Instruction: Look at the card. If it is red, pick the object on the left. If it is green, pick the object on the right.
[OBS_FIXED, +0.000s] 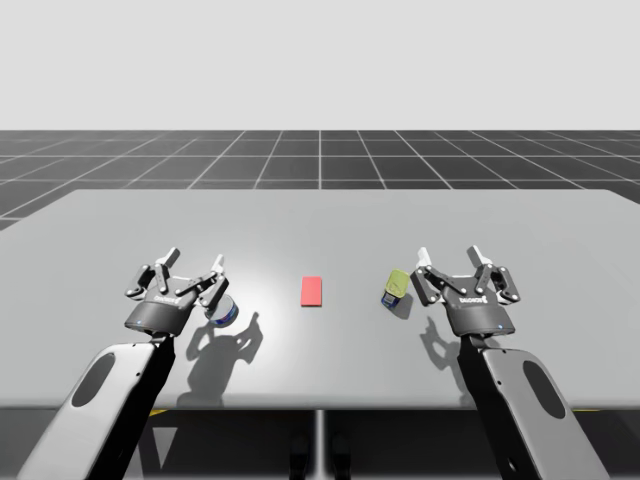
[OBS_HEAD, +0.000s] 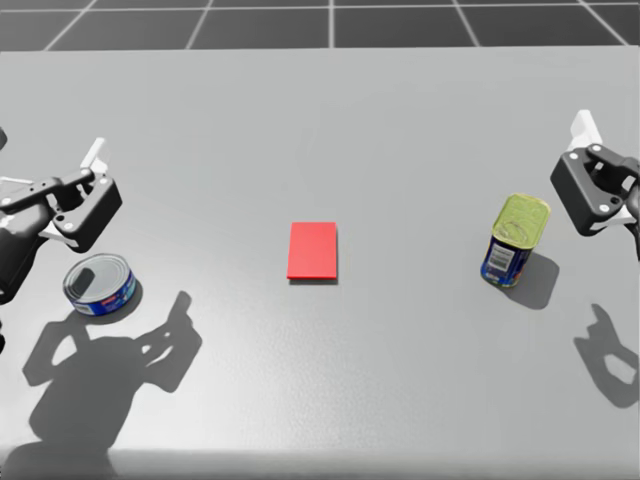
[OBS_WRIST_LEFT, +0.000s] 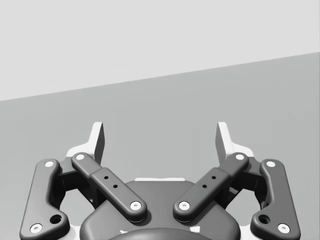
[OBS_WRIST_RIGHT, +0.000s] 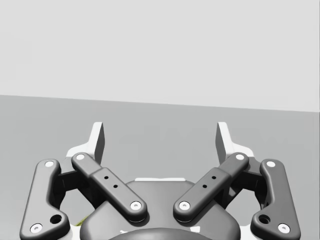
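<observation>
Left side: my left hand (OBS_FIXED: 195, 258) hangs over the grey table (OBS_FIXED: 320, 220), fingers spread wide with nothing between them. The left wrist view shows bare table surface in the gap. It casts a shadow on the table towards me.

Just beside that hand, on its inner side, stands a short round blue can (OBS_HEAD: 100, 284), upright, with its metal lid facing up. In the head view the can is nearer to me than the fingers. It is not between them, and I cannot tell whether a finger touches it.

Centre: a red card (OBS_HEAD: 313, 250) lies flat on the table, about midway between the two cans and well apart from both.

Right of the card: a taller blue can with a yellow-green top (OBS_HEAD: 518, 240) stands on end, throwing a shadow to its right.

Right side: my right hand (OBS_FIXED: 450, 256) hangs near that taller can on its outer side, apart from it. The fingers are spread and hold nothing — the right wrist view shows only table between them.

Card colour noted as red; the object on the left is the short round blue can, resting on the table, ungrasped.
</observation>
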